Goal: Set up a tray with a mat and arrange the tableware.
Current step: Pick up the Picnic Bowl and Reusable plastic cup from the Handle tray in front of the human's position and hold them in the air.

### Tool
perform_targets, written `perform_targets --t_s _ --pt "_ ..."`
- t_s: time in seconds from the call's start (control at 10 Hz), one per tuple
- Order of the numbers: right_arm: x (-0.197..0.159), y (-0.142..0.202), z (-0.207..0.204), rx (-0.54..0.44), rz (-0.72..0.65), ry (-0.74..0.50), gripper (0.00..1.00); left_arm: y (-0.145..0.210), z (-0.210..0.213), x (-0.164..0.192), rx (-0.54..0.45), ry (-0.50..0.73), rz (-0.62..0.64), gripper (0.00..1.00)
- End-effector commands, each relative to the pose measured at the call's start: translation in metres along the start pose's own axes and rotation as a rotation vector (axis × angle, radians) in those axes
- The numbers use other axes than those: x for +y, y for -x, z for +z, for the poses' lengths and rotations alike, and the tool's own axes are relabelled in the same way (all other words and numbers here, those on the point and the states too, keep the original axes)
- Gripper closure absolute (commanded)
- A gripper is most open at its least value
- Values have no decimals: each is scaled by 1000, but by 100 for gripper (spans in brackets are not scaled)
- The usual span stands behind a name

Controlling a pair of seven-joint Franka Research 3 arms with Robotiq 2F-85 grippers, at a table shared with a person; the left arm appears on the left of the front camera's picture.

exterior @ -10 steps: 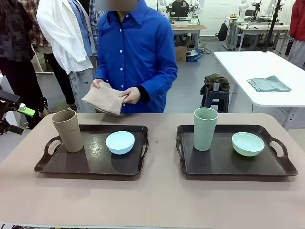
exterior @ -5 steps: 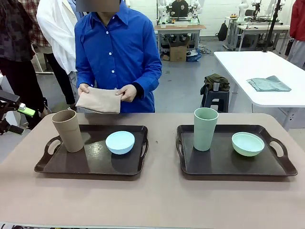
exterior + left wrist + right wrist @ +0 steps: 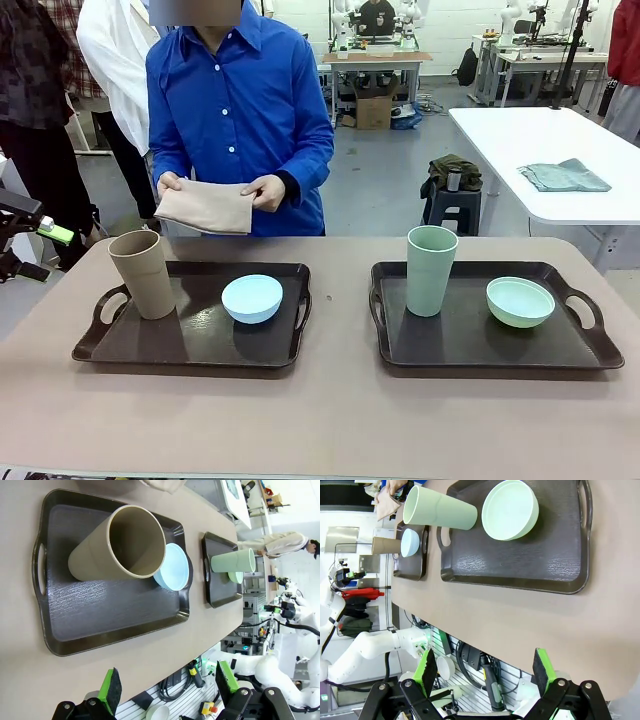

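Observation:
A person behind the table holds a folded tan mat (image 3: 205, 207) in both hands, above the table's far edge. The left tray (image 3: 190, 345) carries a tan cup (image 3: 143, 273) and a light blue bowl (image 3: 252, 298). On the right tray (image 3: 495, 365) stand a pale green cup (image 3: 430, 270) and a pale green bowl (image 3: 520, 301). My left gripper (image 3: 169, 685) is open, off the table's left end, well short of the tan cup (image 3: 120, 545). My right gripper (image 3: 485, 669) is open too, beyond the table's edge, away from the right tray (image 3: 520, 560).
A white table (image 3: 540, 150) with a grey cloth stands at the back right, with a stool beside it. Other people stand behind on the left. Bare tabletop (image 3: 330, 420) runs along the front edge and between the trays.
The person has stepped a little to the left and brought the folded mat level in front of the body. Trays, cups, bowls and both grippers have not moved.

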State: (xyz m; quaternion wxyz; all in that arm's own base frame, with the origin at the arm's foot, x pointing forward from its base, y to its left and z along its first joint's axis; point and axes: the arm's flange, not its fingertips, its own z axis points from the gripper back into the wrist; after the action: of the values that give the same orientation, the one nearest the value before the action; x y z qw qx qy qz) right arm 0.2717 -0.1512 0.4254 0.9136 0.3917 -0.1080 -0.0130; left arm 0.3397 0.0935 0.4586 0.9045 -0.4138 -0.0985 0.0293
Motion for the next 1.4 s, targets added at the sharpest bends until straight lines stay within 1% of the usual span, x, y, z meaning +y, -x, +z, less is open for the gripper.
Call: perform_targets --t_s 0.0,0.8,0.9,1.1,1.2,1.3 --pt "-1 -1 1 -9 16 -25 0 -1 2 2 -3 22 -13 0" --pt "-1 -1 1 -9 16 -25 0 -1 2 2 -3 22 -13 0" --pt "0 0 0 0 0 0 0 -1 2 2 -3 22 -13 0" --pt "0 0 0 0 0 0 0 -1 2 2 -3 22 -13 0" --pt "1 0 0 1 0 5 0 0 0 0 0 0 0 0" --pt "14 -1 -1 63 125 24 0 0 8 0 -26 -96 -164 0"
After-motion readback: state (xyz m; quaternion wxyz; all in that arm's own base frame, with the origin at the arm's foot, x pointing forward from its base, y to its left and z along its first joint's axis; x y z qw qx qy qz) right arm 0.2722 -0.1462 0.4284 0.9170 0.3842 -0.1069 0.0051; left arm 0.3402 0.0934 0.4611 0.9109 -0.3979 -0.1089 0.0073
